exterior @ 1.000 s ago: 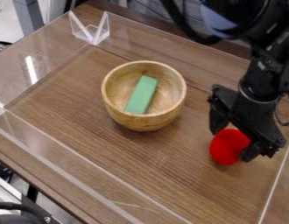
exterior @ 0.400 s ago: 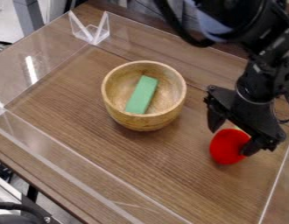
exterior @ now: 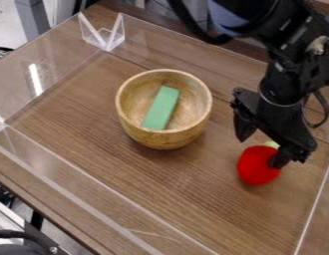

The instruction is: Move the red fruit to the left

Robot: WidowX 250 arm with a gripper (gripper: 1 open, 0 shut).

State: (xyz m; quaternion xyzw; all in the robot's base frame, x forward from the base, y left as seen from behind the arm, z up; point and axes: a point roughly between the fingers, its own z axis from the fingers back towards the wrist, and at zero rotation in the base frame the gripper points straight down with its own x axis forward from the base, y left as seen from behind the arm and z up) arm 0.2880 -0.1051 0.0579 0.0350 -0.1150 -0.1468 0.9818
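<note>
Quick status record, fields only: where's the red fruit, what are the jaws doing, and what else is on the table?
red fruit: on the wooden table, right side, right of the bowl
gripper: pointing down at the fruit, jaws around it, closing
bowl: wooden, centre of table, apart from the fruit
bowl contents: flat green block
task state: fruit not yet moved left

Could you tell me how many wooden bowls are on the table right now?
1. The round light wooden bowl sits mid-table, holding a flat green rectangular block; none seems hidden.
</note>
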